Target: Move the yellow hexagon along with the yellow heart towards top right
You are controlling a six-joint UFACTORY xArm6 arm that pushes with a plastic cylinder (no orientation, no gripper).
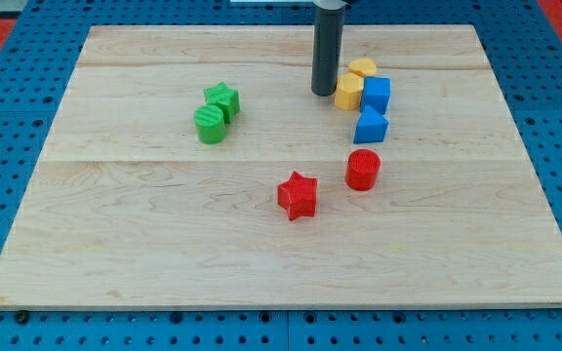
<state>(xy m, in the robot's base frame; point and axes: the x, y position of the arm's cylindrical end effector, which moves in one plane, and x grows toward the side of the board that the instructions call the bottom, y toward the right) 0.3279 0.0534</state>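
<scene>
Camera view: my tip (323, 93) is planted on the surface (164, 214), and there's no pincer on this rod, nothing held. Just at its 3 o'clock sits the yellow hexagon (348, 93), nearly touching; the yellow heart (363, 67) lies at 2 o'clock, partly hidden behind the hexagon. A blue cube (377, 94) presses against their right side. The rod's top is cut off

Yellow hexagon (349, 93) w/ yellow heart (363, 68) (touching)
</scene>
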